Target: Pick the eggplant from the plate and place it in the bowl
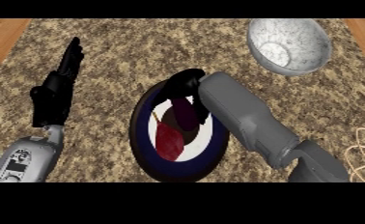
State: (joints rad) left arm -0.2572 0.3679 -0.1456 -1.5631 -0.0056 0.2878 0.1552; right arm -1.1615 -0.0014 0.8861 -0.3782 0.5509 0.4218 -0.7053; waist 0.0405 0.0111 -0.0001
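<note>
Eggplant (187, 114) lies on the plate (143, 136), dark purple, near the plate's middle, with a dark red patch beside it toward the near rim; what that patch is I cannot tell. Plate sits mid-desk, dark rim, white and blue rings.

Right robot hand (182, 85) is down over the far side of the plate, wrist bent, fingers curled down around the upper end of the eggplant. It looks to be closing on it or already pinching it; whether the eggplant has left the plate surface cannot be told from this angle.

Left robot hand (61, 83) rests at the left of the desk (128, 49), fingers straight and pointing up, holding nothing.

Bowl (288, 44) stands at the far right, well apart from the plate, speckled grey, nothing seen inside.

Judgement on progress: reach done, grasp at hand or just made. Left to do: lift off the plate, carry right and away to the bowl, release inside. Early in the task, roughly the first third.
</note>
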